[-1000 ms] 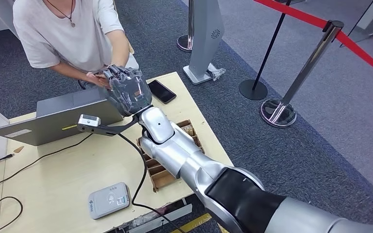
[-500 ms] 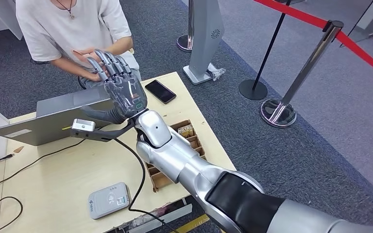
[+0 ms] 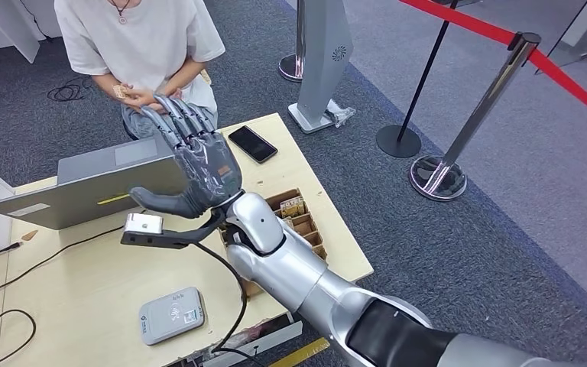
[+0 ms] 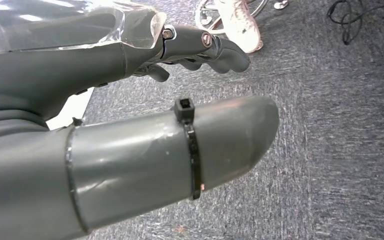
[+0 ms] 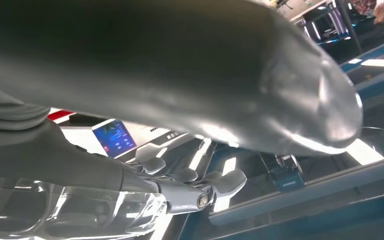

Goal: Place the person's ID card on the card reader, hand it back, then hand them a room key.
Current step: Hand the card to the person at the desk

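My right hand (image 3: 196, 164) is raised above the laptop with its fingers spread and nothing in it. Beyond the table's far edge sits a person (image 3: 144, 42), holding a small tan card (image 3: 122, 92) in both hands close to their body, apart from my fingers. The white card reader (image 3: 170, 314) lies flat near the table's front edge. A brown divided box of key cards (image 3: 295, 215) sits at the table's right side, partly behind my forearm. My left hand (image 4: 130, 130) hangs over grey carpet, thumb and fingers (image 4: 220, 50) apart, holding nothing.
A grey laptop (image 3: 84, 183) stands open at the back left of the table (image 3: 84, 267). A black phone (image 3: 252, 143) lies near the far right corner. Cables run across the left side. Stanchions with a red belt (image 3: 497, 84) stand on the carpet to the right.
My right hand has let go of the card and pulled back from the person towards me, fingers spreading. The person has drawn the card in to their body and leaned back.
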You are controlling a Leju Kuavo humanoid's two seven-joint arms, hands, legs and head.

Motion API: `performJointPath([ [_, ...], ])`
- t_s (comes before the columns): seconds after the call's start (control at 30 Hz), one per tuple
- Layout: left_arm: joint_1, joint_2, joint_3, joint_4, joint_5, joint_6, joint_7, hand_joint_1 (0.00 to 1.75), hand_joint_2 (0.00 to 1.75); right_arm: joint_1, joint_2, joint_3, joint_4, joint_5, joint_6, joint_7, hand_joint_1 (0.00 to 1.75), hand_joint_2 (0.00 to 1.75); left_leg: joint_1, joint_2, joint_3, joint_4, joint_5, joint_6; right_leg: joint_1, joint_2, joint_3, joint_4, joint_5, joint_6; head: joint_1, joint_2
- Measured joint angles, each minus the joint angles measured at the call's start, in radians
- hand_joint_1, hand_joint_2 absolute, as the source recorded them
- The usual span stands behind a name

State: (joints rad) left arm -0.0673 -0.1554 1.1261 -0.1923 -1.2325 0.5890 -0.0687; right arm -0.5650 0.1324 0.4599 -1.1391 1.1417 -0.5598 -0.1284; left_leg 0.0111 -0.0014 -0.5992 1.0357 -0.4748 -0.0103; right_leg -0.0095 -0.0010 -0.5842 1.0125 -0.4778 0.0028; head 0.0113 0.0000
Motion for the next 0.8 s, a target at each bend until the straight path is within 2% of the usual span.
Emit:
performJointPath([
  [0.37, 0.001, -0.009, 0.025, 0.0, 0.021, 0.015, 0.001, 0.0, 0.0, 0.156, -0.075, 0.027, -0.144, -0.034, -0.002, -0.028, 0.0, 0.0, 0.0, 0.0, 0.0, 0.0, 0.0, 0.0, 0.0, 0.0, 0.0, 0.0, 0.0, 0.0, 0.0, 0.0],
  [0.63, 0.001, -0.009, 0.035, 0.0, 0.027, 0.016, 0.001, 0.0, 0.0, 0.211, -0.11, 0.031, -0.163, -0.073, -0.016, -0.039, 0.0, 0.0, 0.0, 0.0, 0.0, 0.0, 0.0, 0.0, 0.0, 0.0, 0.0, 0.0, 0.0, 0.0, 0.0, 0.0],
  [0.77, 0.001, -0.009, 0.041, 0.0, 0.027, 0.015, 0.001, 0.0, 0.0, 0.246, -0.126, 0.032, -0.16, -0.085, -0.035, -0.046, 0.0, 1.75, 0.0, 0.0, 0.0, 0.0, 0.0, 0.0, 0.0, 0.0, 0.0, 0.0, 0.0, 0.0, 0.0, 0.0],
  [0.8, 0.001, -0.009, 0.041, 0.0, 0.027, 0.015, 0.001, 0.0, 0.0, 0.255, -0.128, 0.032, -0.159, -0.083, -0.037, -0.044, 0.0, 1.75, 0.0, 0.0, 0.0, 0.0, 0.0, 0.0, 0.0, 0.0, 0.0, 0.0, 0.0, 0.0, 0.0, 0.0],
])
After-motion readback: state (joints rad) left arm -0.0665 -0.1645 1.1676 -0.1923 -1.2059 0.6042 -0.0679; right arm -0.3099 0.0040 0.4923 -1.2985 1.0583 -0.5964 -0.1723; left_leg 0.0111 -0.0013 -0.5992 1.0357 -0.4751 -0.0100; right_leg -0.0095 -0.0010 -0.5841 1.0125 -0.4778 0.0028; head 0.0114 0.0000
